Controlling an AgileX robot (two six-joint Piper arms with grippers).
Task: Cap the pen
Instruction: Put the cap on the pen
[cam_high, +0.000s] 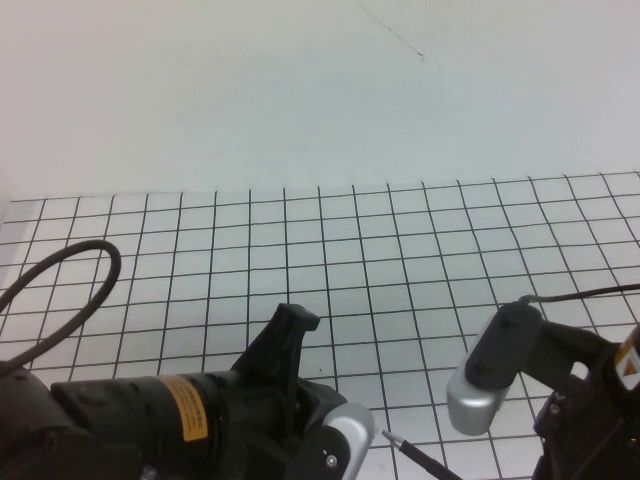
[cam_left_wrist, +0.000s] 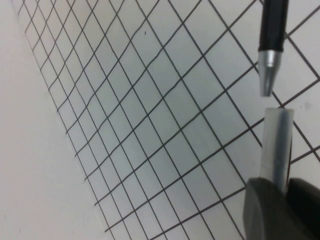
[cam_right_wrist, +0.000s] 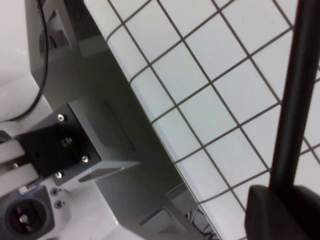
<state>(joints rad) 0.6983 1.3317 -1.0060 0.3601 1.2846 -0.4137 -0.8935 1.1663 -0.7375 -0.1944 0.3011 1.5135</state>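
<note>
Pen: the black pen (cam_left_wrist: 272, 27) is pinched by the right gripper (cam_right_wrist: 280, 200) above the grid mat (cam_high: 400, 260), low at the near edge, silvery tip (cam_left_wrist: 267, 75) toward the left arm.
Cap: a translucent grey cap (cam_left_wrist: 276, 150) is clamped in the left gripper (cam_left_wrist: 282, 200), its mouth just short of the tip.
Progress: both parts are held and roughly lined up; the cap is not yet on, so the final push remains.
</note>
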